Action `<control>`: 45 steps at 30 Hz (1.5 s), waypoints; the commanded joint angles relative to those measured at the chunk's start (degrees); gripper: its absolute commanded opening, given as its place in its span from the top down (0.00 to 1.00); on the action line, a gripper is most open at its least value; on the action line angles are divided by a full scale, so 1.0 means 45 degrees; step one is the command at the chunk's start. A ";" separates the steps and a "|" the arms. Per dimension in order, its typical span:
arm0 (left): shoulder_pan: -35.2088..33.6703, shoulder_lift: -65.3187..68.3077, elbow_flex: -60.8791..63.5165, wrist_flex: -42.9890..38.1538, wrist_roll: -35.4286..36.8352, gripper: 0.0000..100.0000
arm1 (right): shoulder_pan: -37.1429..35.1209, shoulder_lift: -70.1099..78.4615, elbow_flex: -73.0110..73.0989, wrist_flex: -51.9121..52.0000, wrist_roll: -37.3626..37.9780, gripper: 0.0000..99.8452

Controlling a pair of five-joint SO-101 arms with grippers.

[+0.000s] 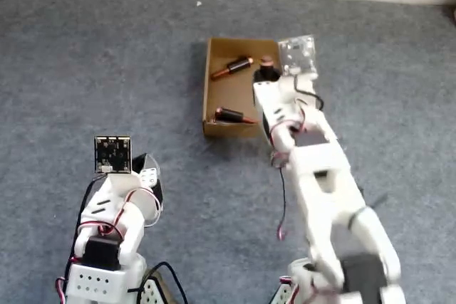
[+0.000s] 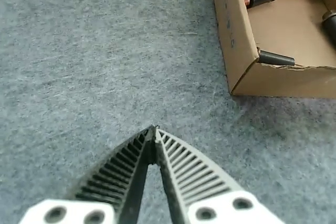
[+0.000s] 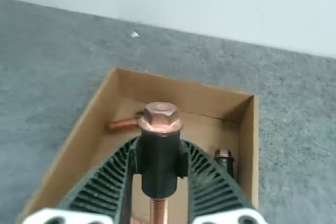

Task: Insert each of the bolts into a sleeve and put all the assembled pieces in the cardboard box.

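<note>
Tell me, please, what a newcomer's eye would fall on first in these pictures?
The right end effector grips an upright black sleeve with a copper bolt through it, held over the cardboard box. Three more assembled pieces lie inside that box. The left end effector sits shut above the grey carpet, apart from the box.

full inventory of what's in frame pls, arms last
cardboard box: 1, brown, open top, on the carpet ahead of the right arm.
assembled pieces: 3, black sleeves with copper bolts, lying inside the box.
held assembled piece: 1, black sleeve with copper bolt, upright above the box.
carpet: 1, grey, under everything.
left gripper: 1, black, shut and empty, over bare carpet short of the box.
right gripper: 1, black, shut on the held assembled piece.
</note>
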 commanded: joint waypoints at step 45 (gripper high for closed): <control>-0.1201 -0.0088 0.0264 0.0488 -0.2637 0.99 | 0.0518 -1.7788 1.2591 0.3409 -0.0137 0.99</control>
